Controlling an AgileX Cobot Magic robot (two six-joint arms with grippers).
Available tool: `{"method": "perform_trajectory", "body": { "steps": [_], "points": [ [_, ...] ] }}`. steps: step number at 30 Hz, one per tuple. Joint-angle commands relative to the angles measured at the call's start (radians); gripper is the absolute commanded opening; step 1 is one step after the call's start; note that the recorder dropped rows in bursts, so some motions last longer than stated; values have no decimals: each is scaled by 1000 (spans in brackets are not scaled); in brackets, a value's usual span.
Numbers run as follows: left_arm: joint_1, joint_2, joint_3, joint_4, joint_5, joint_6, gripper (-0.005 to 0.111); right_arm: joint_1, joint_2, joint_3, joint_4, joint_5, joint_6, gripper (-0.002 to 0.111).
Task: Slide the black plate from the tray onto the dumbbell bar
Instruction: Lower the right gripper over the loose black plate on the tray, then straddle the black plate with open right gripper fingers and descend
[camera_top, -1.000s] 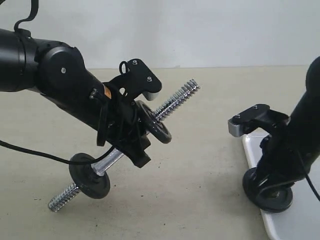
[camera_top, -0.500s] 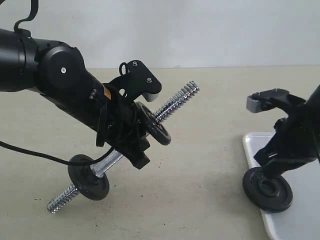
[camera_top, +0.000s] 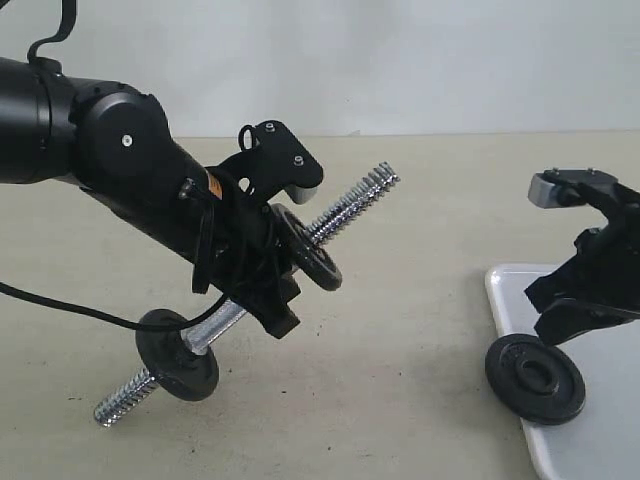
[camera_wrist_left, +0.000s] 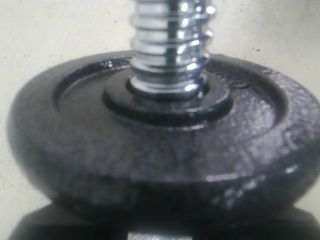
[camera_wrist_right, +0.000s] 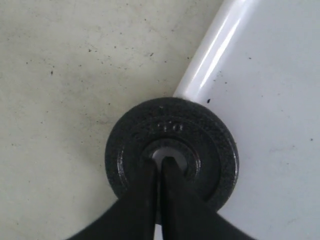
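Observation:
The black plate (camera_top: 535, 378) (camera_wrist_right: 200, 135) lies flat across the left rim of the white tray (camera_top: 600, 440) (camera_wrist_right: 280, 90), partly over the table. My right gripper (camera_top: 545, 318) (camera_wrist_right: 160, 167) hangs just above it, shut and empty, its tips over the plate's centre hole. My left gripper (camera_top: 265, 290) is shut on the middle of the dumbbell bar (camera_top: 350, 205) (camera_wrist_left: 170, 45) and holds it tilted, its far threaded end raised. Two other black discs sit on the bar: one (camera_top: 310, 250) (camera_wrist_left: 160, 145) right by the left gripper, one (camera_top: 178, 355) near the bar's low end.
The beige table (camera_top: 400, 380) lies open between the two arms. A black cable (camera_top: 60, 305) trails from the left arm across the table. The tray runs off the view's right and bottom edges.
My right gripper has risen up and to the right, off the black plate, still shut. The plate stays on the tray's rim. The left arm and bar have hardly moved.

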Motion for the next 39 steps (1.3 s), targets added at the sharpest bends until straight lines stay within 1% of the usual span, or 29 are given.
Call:
{"method": "perform_trajectory", "body": {
  "steps": [1,6,9,11,16,18,19,21,26,30,31,34,35,37,39],
  "points": [
    [-1,-60,-26,-37,-94,-4,4,-6,-3,12,-9,-29,18,0],
    [-1,-60,-26,-37,-94,-4,4,-6,-3,12,-16,-13,44,0],
    [-1,-60,-26,-37,-94,-4,4,-6,-3,12,-16,11,43,6],
    [-1,-60,-26,-37,-94,-4,4,-6,-3,12,-16,14,56,14],
    [-1,-60,-26,-37,-92,-4,4,-6,-3,12,-16,19,63,50],
    [-1,-60,-26,-38,-92,-4,4,-6,-3,12,-16,12,63,62],
    [-1,-60,-26,-38,-92,-4,4,-6,-3,12,-16,7,63,65],
    [-1,-60,-26,-38,-92,-4,4,-6,-3,12,-16,2,63,69],
    [-1,-60,-26,-37,-89,-4,4,-6,-3,12,16,0,61,69],
    [-1,-60,-26,-37,-88,-4,4,-6,-3,12,10,-46,44,70],
    [-1,-60,-26,-37,-85,-4,4,-6,-3,12,5,-60,42,73],
    [-1,-60,-26,-37,-83,-4,4,-6,-3,12,5,-63,42,92],
    [-1,-60,-26,-37,-83,-4,4,-6,-3,12,5,-61,44,97],
    [-1,-60,-26,-37,-83,-4,4,-6,-3,12,5,-61,49,101],
    [-1,-60,-26,-37,-83,-4,4,-6,-3,12,5,-61,64,101]
  ]
}}
